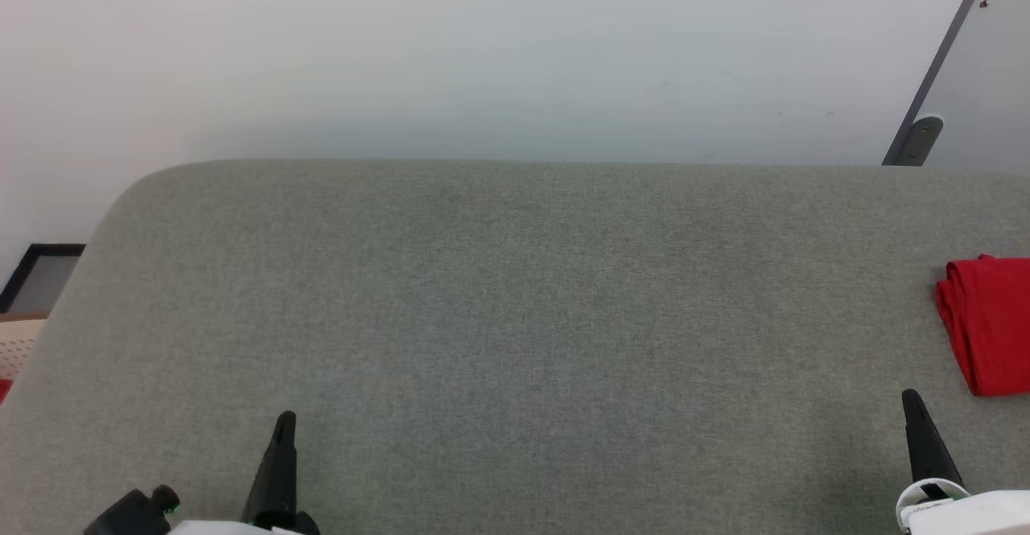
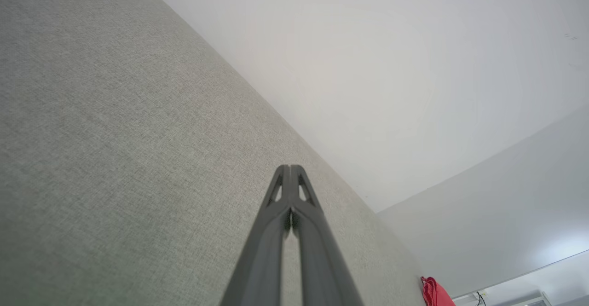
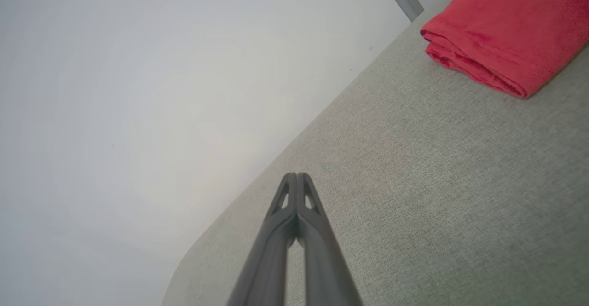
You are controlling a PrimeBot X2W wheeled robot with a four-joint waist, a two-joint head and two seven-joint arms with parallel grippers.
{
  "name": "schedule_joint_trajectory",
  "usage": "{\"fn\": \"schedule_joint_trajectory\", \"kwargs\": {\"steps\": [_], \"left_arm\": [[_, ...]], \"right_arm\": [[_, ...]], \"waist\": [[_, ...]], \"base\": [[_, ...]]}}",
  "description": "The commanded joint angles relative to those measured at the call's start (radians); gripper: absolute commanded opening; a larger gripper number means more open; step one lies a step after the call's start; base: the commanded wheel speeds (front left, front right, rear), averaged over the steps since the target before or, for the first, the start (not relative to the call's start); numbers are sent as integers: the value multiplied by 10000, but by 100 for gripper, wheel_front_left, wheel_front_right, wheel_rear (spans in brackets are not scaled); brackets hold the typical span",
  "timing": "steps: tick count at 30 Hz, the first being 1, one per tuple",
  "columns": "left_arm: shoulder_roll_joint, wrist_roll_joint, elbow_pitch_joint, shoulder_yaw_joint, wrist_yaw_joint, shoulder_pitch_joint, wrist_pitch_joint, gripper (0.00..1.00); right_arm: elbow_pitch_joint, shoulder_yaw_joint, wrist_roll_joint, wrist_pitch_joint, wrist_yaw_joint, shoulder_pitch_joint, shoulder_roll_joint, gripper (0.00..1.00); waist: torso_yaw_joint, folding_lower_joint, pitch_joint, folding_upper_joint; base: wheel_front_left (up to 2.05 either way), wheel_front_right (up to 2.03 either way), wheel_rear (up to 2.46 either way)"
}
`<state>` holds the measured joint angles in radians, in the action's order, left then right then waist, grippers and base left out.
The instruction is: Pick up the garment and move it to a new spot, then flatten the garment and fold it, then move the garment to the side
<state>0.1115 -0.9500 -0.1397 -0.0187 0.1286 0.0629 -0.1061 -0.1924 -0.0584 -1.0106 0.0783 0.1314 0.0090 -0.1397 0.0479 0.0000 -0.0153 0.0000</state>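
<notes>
Both tools are low over the grey fabric-covered counter (image 1: pixel 515 302) right now. The left tool (image 1: pixel 286 417) has its two dark fingers pressed together tip to tip, nothing between them. Its own wrist camera confirms it: left tool (image 2: pixel 291 167) closed tight and empty, bare grey weave beneath and ahead of it.

Over to the right tool (image 1: pixel 910 395): same story, fingers pinched fully together and gripping nothing. From its wrist view, the right tool (image 3: pixel 297 175) points across open counter toward the pale wall (image 3: pixel 138 112).

And the garment (image 1: pixel 994 322)? It lies folded into a compact red bundle on the counter, ahead of the right tool and a little to its outer side, apart from the fingertips and not touching them. In the right wrist view the garment (image 3: pixel 501 34) sits up ahead and to the right of the fingers, its layered folded edges facing the tool. From the left tool it is far across the counter, a small red shape (image 2: pixel 435 292) off to the right of the fingers.

Beyond the left tool's outer side, off the counter's rounded corner, a beige perforated basket (image 1: pixel 20 346) peeks in. A grey slanted post (image 1: pixel 937 68) leans against the wall, beyond the garment.
</notes>
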Motion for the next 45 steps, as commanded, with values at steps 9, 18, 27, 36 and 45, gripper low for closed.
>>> {"fn": "schedule_joint_trajectory", "kwargs": {"steps": [9,18,27,36,45], "left_arm": [[-18,-1163,-78,-119,16,-421,282,0],[-69,-2101,-229,-193,19,-639,545,0],[-120,-2950,-373,-270,21,-839,791,0],[-173,-3726,-503,-346,24,-1019,1029,0],[-228,-4451,-627,-418,27,-1198,1246,0]], "right_arm": [[-4,-138,-1038,-309,-6,-382,117,0],[-86,-203,-1844,-571,-7,-526,245,0],[-165,-268,-2594,-809,-8,-657,364,0],[-234,-326,-3282,-1043,-9,-766,462,0],[-302,-385,-3922,-1245,-10,-878,568,0]], "waist": [[-53,0,20,0],[-105,0,41,0],[-158,0,61,0],[-210,0,81,0],[-263,0,101,0]], "base": [[0,0,0],[0,0,0],[0,0,0],[0,0,0],[0,0,0]]}}
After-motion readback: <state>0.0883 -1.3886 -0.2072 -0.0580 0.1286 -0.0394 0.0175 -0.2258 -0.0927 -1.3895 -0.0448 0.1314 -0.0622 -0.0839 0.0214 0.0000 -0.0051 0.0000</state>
